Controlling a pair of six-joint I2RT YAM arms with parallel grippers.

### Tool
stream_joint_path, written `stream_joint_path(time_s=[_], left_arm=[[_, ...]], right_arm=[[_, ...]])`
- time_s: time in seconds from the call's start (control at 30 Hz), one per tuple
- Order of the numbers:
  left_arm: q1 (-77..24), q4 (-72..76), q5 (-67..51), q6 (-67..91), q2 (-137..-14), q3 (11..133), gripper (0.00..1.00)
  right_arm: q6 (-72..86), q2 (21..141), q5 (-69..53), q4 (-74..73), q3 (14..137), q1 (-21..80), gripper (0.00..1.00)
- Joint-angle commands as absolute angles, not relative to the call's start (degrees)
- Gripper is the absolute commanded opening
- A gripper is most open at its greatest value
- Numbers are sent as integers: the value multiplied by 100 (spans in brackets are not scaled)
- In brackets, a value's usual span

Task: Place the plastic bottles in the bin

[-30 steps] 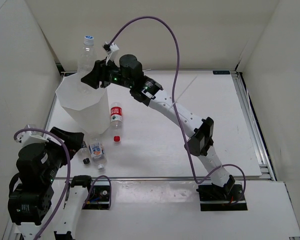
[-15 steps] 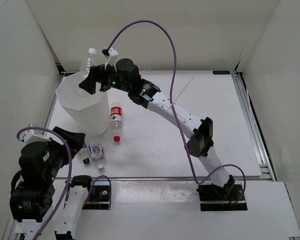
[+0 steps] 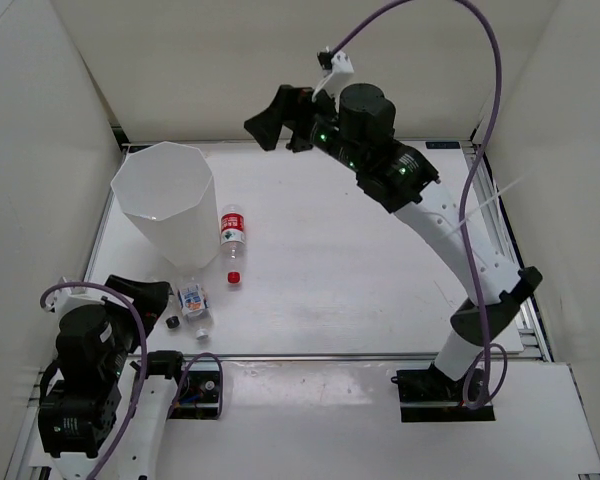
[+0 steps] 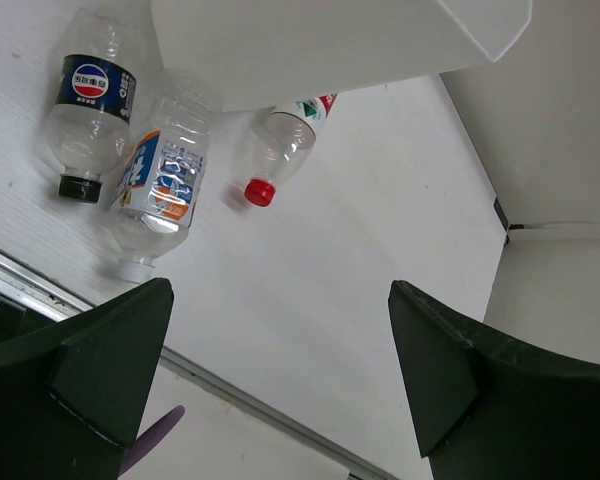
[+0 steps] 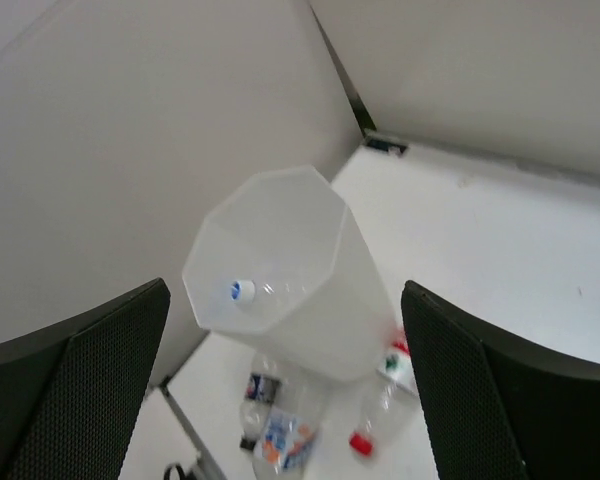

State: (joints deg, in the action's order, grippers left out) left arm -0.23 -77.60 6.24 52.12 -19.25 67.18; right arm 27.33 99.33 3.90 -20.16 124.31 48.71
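At the near left, the left gripper (image 4: 280, 290) is held with its jaws spread wide and nothing between them. Just to its right, two short bottles are laid side by side on the table (image 3: 380, 260): a dark-labelled bottle (image 4: 90, 95) and a blue-and-orange-labelled bottle (image 4: 160, 175). Their long axes run roughly near to far, with the caps turned toward the near edge. A little farther and to the right, the red-labelled bottle (image 3: 232, 232) is laid along the same near-far line, red cap nearest, just beside the foot of the bin (image 3: 130, 200).

The bin is stood upright at the far left, and one clear bottle (image 5: 270, 291) with a blue cap is seen lying inside it. The three bottles on the table are judged as yet to be binned.

At the far centre, the right gripper (image 3: 278, 122) is raised high above the table, fully open and empty, well apart from every bottle. The left arm is therefore judged the nearer to the two short bottles.
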Motion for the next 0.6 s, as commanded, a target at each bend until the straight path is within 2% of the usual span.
stream_joint_path(time_s=[0.0,0.07,0.13,0.17,0.2,0.23,0.33,0.4,0.57], left_arm=[[-53,-7726,729,5431,-1890,6565,100],[-53,-7726,668,5493,-1837,6486,100],[-53,-7726,668,5554,-1837,6425,100],[-53,-7726,668,5555,-1837,6425,100],[-53,-7726,668,5555,-1837,6425,100],[-53,-7726,668,5555,-1837,6425,100],[-53,-7848,668,5607,-1837,6425,100],[-53,-7927,668,5660,-1776,6425,100],[-53,-8060,773,5835,-1661,6372,100]], right_arm=[[3003,9774,301,-2522,11438,4694,100],[3277,9773,-252,-2688,10760,4405,100],[3427,9974,-1175,-2689,10321,4246,92],[3506,10106,-1482,-2977,10179,4080,98],[3576,10377,-1781,-3093,10178,4000,99],[3629,10493,-2358,-3094,10065,3886,99],[4042,10906,-2925,-2972,9660,3832,99],[4218,11108,-3442,-2360,9249,3832,99],[4605,11917,-3866,-1987,9325,4007,99]])
